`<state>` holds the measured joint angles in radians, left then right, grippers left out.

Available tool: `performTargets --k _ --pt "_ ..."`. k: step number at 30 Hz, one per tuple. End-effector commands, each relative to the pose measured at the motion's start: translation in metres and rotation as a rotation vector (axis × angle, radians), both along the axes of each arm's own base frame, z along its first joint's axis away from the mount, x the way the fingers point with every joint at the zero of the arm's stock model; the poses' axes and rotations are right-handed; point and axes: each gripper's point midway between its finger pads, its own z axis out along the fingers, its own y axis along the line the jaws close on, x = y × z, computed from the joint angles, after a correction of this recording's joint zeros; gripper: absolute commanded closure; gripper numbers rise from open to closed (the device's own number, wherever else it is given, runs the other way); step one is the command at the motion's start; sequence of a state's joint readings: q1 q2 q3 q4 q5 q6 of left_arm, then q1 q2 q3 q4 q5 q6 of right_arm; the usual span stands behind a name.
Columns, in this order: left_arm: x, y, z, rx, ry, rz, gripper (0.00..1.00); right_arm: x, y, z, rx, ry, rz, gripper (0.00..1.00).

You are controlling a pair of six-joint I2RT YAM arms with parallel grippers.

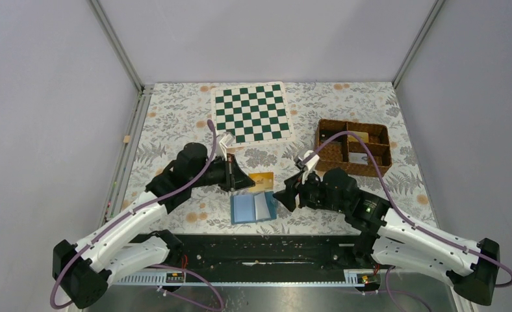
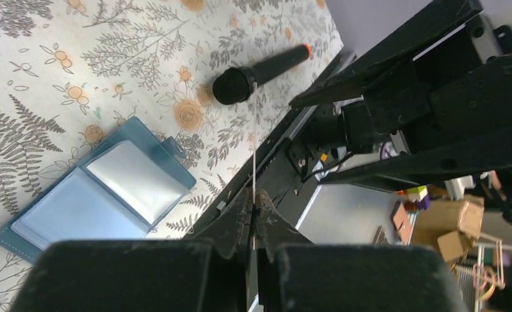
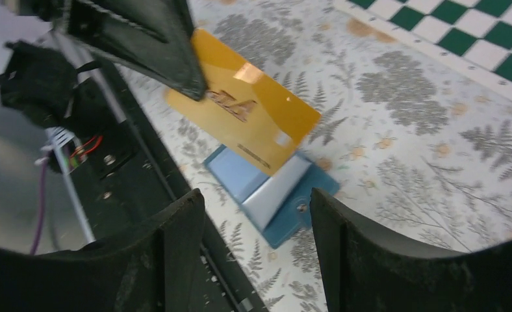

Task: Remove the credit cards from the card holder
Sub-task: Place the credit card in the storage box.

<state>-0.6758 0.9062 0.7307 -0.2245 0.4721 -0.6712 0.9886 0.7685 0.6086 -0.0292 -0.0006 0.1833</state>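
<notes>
The blue card holder (image 1: 253,208) lies open on the flowered cloth near the front edge, its light blue pockets up (image 2: 97,195) (image 3: 273,188). My left gripper (image 1: 240,180) (image 2: 255,195) is shut on a gold credit card (image 1: 261,180) (image 3: 247,110) and holds it in the air just above and behind the holder. In the left wrist view this card (image 2: 255,130) shows edge-on as a thin line. My right gripper (image 1: 284,195) (image 3: 256,195) stands open to the right of the holder, with nothing between its fingers.
A brown wicker basket (image 1: 325,146) with compartments stands at the right, a tan card (image 1: 357,137) in it. A green-and-white chequered board (image 1: 252,112) lies at the back. A black stick with a round head (image 2: 253,75) lies by the front rail.
</notes>
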Motion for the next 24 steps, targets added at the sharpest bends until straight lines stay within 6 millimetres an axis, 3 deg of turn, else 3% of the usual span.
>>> performTargets --k 1,4,8,14,17,20,21,24 --pt "-0.02 -0.006 0.011 0.03 -0.041 -0.204 1.0 -0.028 0.017 0.027 0.021 0.047 0.187 0.31" --pt "-0.033 -0.007 0.0 0.052 0.014 -0.292 1.0 -0.023 0.017 0.024 -0.046 0.002 0.215 0.26" --pt "-0.041 -0.01 -0.003 0.028 0.025 -0.343 1.0 -0.033 0.031 0.029 -0.047 0.055 0.368 0.23" --pt "-0.054 -0.012 0.01 -0.045 -0.014 -0.433 1.0 -0.036 0.049 0.026 -0.039 0.163 0.5 0.32" --pt "-0.057 -0.011 0.007 -0.039 -0.012 -0.445 1.0 -0.038 0.057 0.025 -0.026 0.224 0.556 0.46" --pt "-0.056 -0.01 0.004 -0.028 -0.007 -0.437 1.0 -0.038 0.061 0.025 -0.015 0.266 0.577 0.9" --pt "-0.053 -0.01 0.003 -0.018 -0.011 -0.419 0.93 -0.039 0.062 0.024 -0.01 0.279 0.58 0.99" --pt "-0.04 -0.007 0.004 0.012 -0.026 -0.326 0.64 -0.041 0.063 0.021 0.031 0.332 0.567 1.0"
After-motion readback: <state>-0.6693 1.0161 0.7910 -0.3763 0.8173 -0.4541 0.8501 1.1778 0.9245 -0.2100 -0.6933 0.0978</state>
